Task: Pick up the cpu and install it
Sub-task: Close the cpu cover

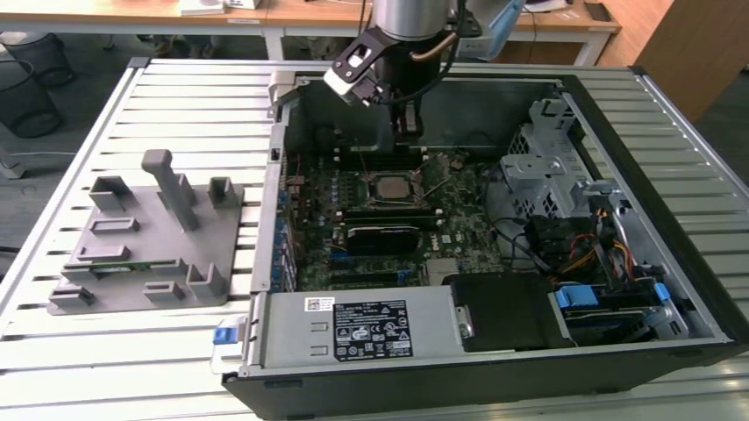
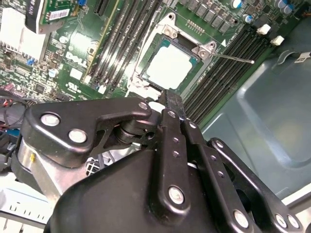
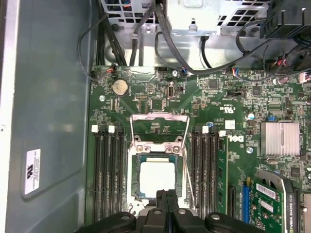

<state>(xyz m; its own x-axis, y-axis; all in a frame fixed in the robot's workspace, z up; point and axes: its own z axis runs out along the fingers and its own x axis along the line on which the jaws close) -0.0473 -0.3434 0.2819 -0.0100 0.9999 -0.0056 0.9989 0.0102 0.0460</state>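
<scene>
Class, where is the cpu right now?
In both wrist views, the cpu lies in the open socket on the motherboard, between the memory slots.

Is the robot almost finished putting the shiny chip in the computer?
Nearly, it seems. Done: the chip lies flat in its socket. In hand: nothing; the gripper hangs just above the socket's edge, shut and empty. Left: the thin lever sticks out loose and the metal frame looks flipped open, so the chip isn't clamped down yet.

Silver cpu (image 3: 156,177) (green rim), green motherboard (image 3: 204,99).
</scene>
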